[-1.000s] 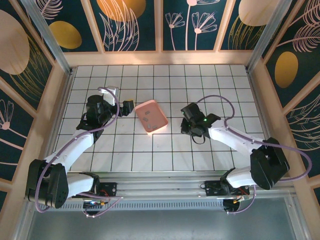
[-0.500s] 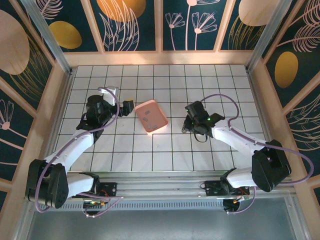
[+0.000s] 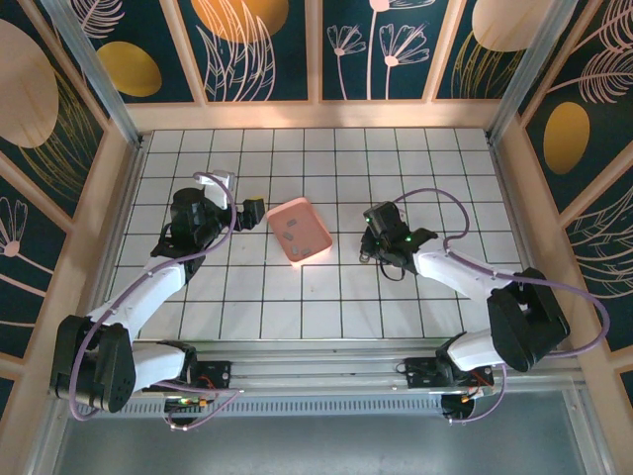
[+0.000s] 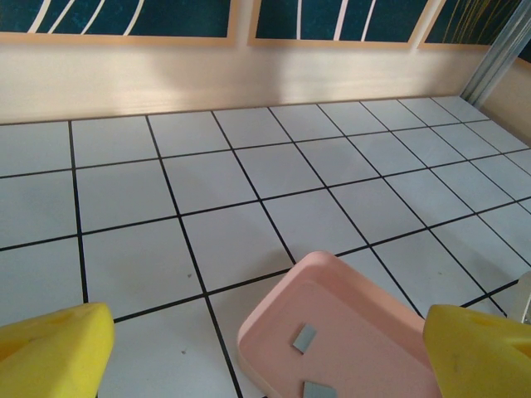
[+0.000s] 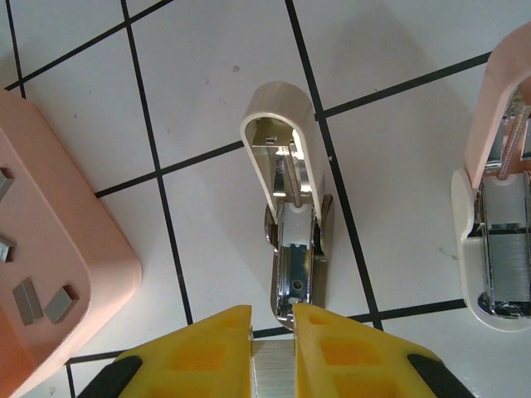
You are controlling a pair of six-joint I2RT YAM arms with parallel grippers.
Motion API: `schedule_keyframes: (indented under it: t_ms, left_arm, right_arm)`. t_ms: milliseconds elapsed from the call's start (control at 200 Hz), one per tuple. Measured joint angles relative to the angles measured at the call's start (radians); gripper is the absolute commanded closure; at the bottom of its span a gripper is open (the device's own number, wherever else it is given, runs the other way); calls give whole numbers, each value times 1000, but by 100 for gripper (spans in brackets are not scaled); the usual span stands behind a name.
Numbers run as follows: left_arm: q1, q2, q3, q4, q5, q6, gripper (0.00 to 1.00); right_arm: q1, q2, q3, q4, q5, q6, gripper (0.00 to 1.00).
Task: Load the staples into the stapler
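We hold a staple strip above the opened stapler (image 5: 294, 240) on the table, our right gripper (image 5: 272, 315) pinched nearly closed on the strip. The other staples (image 4: 304, 337) lie in the pink tray (image 4: 274, 315) beside the stapler. Our left gripper (image 4: 265, 348) hangs wide open and empty, and next the right one probably has to load its strip delicately.

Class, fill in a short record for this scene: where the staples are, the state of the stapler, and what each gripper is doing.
staples: small grey strips lying loose in the pink tray, and one in the right gripper
pink tray: flat on the tiled table, beside the stapler, not touching it
stapler: on the table, lid swung open
left gripper: open, left of the tray, holding nothing
right gripper: shut on a staple strip
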Motion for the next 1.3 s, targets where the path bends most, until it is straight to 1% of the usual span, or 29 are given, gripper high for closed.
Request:
schedule_keyframes:
  t_ms: [576,1301]
  left_arm:
    - [0,0,0,0,0,4,4]
    - [0,7,0,0,0,8,4]
  right_arm:
    - [0,65,-15,63,6,10,83]
    - [-13,111,-15,90,23,7,83]
